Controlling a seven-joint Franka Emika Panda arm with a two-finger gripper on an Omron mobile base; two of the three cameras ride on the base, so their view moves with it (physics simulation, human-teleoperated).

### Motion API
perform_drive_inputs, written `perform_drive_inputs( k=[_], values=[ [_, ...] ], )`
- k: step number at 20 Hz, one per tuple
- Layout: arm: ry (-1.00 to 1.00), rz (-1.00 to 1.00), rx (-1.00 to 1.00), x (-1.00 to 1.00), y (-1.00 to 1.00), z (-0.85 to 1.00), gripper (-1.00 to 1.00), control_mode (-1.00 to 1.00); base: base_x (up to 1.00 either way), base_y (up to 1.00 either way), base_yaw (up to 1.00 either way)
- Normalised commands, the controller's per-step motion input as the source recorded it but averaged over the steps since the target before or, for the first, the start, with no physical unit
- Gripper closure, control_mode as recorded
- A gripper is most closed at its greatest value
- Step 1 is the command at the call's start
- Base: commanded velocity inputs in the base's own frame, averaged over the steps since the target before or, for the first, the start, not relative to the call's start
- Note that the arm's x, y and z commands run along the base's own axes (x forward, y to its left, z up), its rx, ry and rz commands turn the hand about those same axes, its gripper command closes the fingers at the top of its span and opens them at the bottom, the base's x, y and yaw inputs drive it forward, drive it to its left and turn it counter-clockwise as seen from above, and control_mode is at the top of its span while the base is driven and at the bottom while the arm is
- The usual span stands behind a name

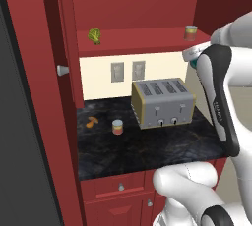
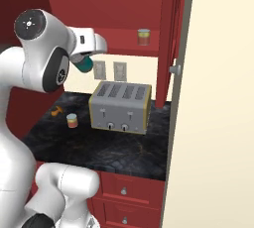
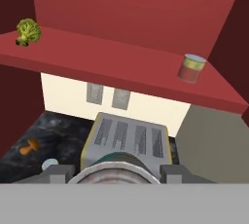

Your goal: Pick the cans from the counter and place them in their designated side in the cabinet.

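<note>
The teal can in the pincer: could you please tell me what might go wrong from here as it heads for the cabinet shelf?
1. The teal can hangs in the pincer in front of the toaster; a slip would likely drop it onto the counter front or the floor.
2. It sits below the shelf edge, so a straight push forward may hit the board.
3. A red-and-yellow can already stands on the shelf's right side; a careless placement could knock it.
</note>
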Motion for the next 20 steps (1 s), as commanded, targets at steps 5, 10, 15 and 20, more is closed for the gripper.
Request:
perform_drive_inputs(
  k=[5,10,15,20],
  values=[
    [0.00,0.00,0.01,0.25,-0.05,0.05,1.00,-1.00,0.00,0.00,0.00],
    [0.00,0.00,0.02,0.22,-0.08,0.07,1.00,-1.00,0.00,0.00,0.00],
    [0.00,0.00,0.00,0.17,-0.16,0.00,1.00,-1.00,0.00,0.00,0.00],
    [0.00,0.00,0.00,0.23,-0.10,0.00,1.00,-1.00,0.00,0.00,0.00]
  ],
)
